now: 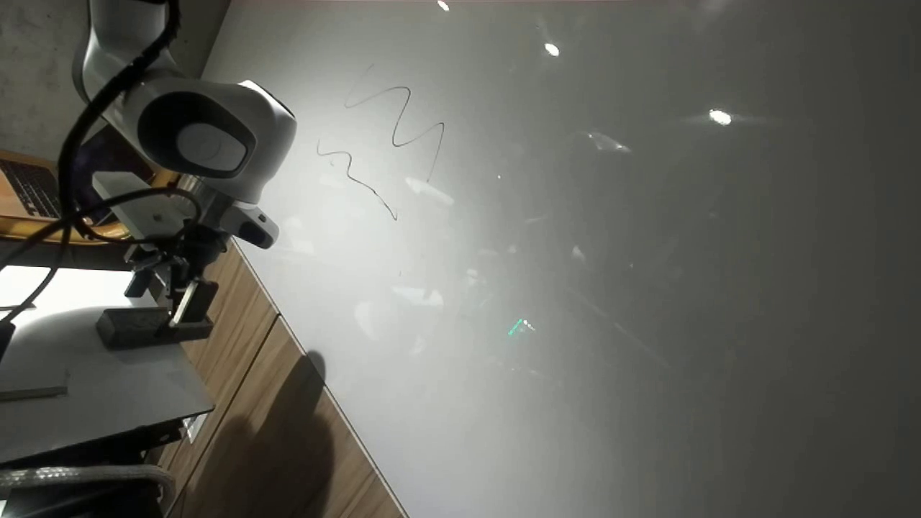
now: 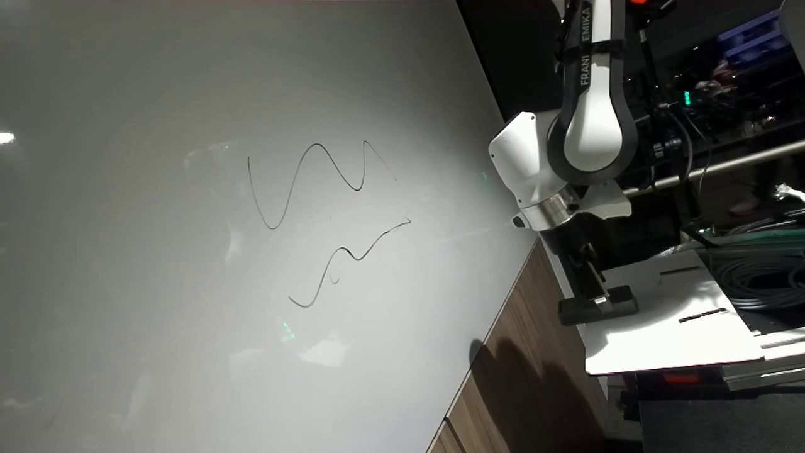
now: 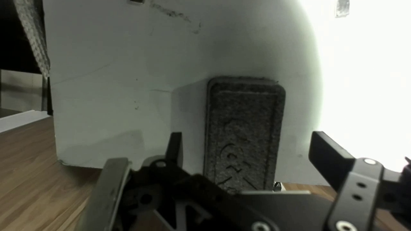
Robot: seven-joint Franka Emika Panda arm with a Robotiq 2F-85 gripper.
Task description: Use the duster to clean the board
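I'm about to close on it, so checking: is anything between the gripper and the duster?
Nothing visible. In the wrist view the gripper is open, its fingers on either side of the duster, with white tabletop showing in both gaps. The duster's lower end is hidden.

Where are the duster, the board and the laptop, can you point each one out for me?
Duster (image 3: 245,131): wrist view, on the middle of its dark grey face.
Board (image 1: 611,230): in an exterior view, on a bare part of its glossy surface.
Laptop (image 1: 30,188): in an exterior view, on its keys.
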